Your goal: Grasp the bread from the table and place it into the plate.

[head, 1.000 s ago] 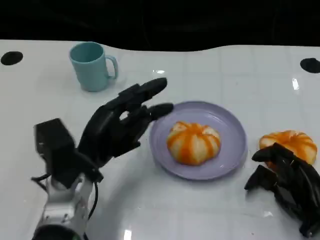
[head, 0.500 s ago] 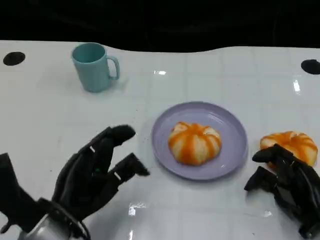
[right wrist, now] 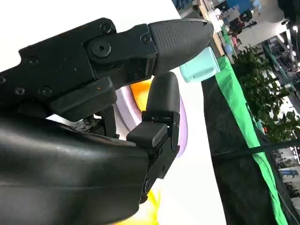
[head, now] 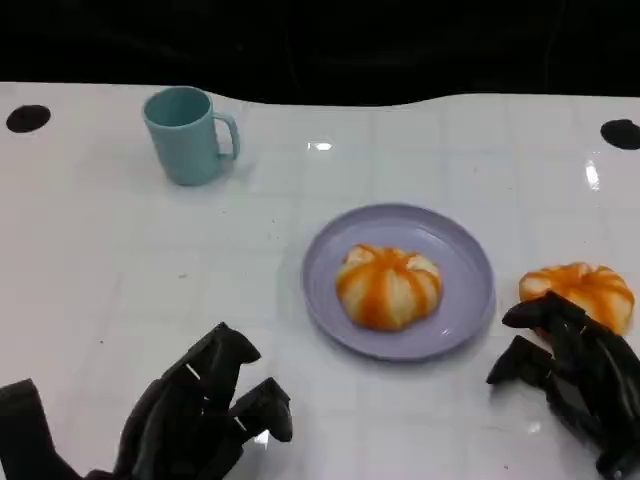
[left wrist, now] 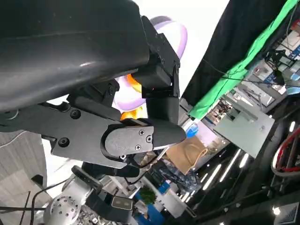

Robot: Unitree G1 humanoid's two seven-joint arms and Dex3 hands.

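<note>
One bread roll [head: 388, 286] sits on the lilac plate [head: 470, 262] mid-frame. A second roll [head: 583, 286] lies at right, just beyond the right hand [head: 572, 378], fingers loosely apart, empty. The left hand [head: 205, 414], lower left, is nearly closed and empty

Orange-and-cream striped bread bun [head: 388, 287] sits centred in the lavender plate [head: 462, 252] (round, flat on the desk). Second identical bun [head: 584, 288] lies on the desk just right of the plate.
</note>
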